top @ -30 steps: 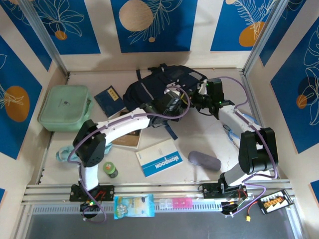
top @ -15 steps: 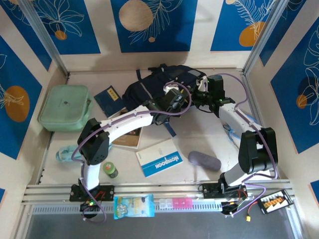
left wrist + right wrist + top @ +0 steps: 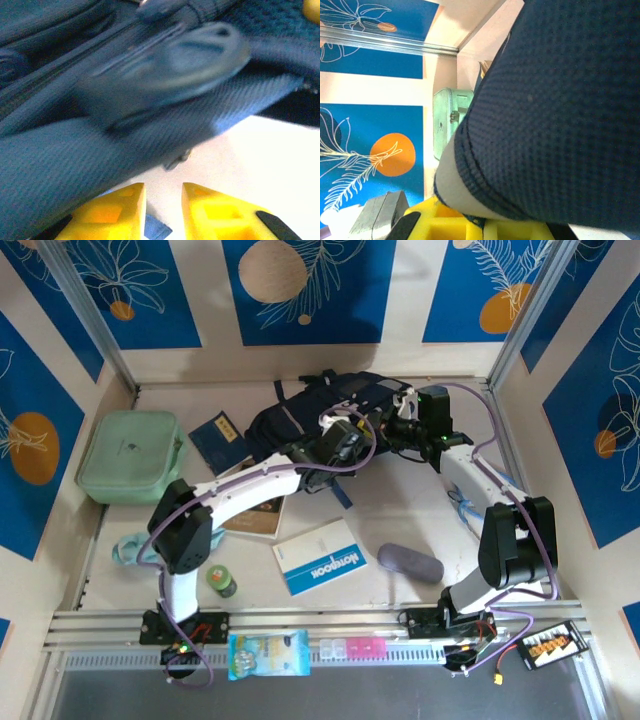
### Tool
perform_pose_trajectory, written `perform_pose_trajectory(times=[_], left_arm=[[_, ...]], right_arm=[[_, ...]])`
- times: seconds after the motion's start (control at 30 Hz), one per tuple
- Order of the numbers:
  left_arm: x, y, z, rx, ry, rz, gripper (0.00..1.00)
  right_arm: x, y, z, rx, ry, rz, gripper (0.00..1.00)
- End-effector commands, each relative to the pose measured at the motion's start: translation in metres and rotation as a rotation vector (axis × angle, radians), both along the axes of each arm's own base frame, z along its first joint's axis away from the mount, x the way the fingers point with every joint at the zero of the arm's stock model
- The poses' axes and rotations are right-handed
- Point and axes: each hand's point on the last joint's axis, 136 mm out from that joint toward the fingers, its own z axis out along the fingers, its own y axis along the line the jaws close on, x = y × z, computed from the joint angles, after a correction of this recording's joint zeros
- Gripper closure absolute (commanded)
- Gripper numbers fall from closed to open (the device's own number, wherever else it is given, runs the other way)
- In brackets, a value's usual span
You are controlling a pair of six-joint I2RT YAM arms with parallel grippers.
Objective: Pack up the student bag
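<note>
The student bag (image 3: 320, 410), a dark navy backpack, lies at the back middle of the table. My left gripper (image 3: 345, 435) is at its front edge. In the left wrist view the yellow fingers (image 3: 120, 205) stand a little apart over bare table, just below the bag's fabric (image 3: 65, 165) and a small metal zip pull (image 3: 177, 160); nothing is held between them. My right gripper (image 3: 402, 426) is at the bag's right side. In the right wrist view it (image 3: 482, 226) is shut on the bag's padded mesh part (image 3: 560, 100), which bulges over the fingers.
A mint green case (image 3: 130, 455) sits at the left, with a dark blue booklet (image 3: 218, 440) beside it. A brown book (image 3: 255, 522) lies under my left arm. A notebook (image 3: 320, 557), a grey pouch (image 3: 410, 562) and a green-capped bottle (image 3: 221, 581) lie in front.
My left gripper has shifted a little left and back along the bag's front, and its jaws have narrowed. My right gripper keeps its hold on the bag.
</note>
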Motion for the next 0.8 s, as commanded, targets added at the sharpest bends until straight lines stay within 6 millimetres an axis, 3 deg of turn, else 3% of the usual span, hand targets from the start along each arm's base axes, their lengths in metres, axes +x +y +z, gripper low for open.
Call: perform_pose_trajectory(times=[0.0, 0.37, 0.53, 0.77], left_arm=[[0.008, 0.013, 0.038, -0.056, -0.077, 0.050, 0.73], [0.022, -0.001, 0.044, -0.054, -0.091, 0.034, 0.73], [0.027, -0.010, 0.042, -0.039, -0.085, 0.010, 0.78], [0.031, 0.004, 0.033, 0.015, -0.088, 0.078, 0.82]], right_arm=[[-0.003, 0.010, 0.044, 0.069, -0.097, 0.073, 1.00], [-0.009, 0.017, 0.054, 0.084, -0.092, 0.092, 1.00], [-0.010, 0.019, 0.057, 0.091, -0.097, 0.097, 1.00], [-0.010, 0.019, 0.057, 0.094, -0.093, 0.097, 1.00]])
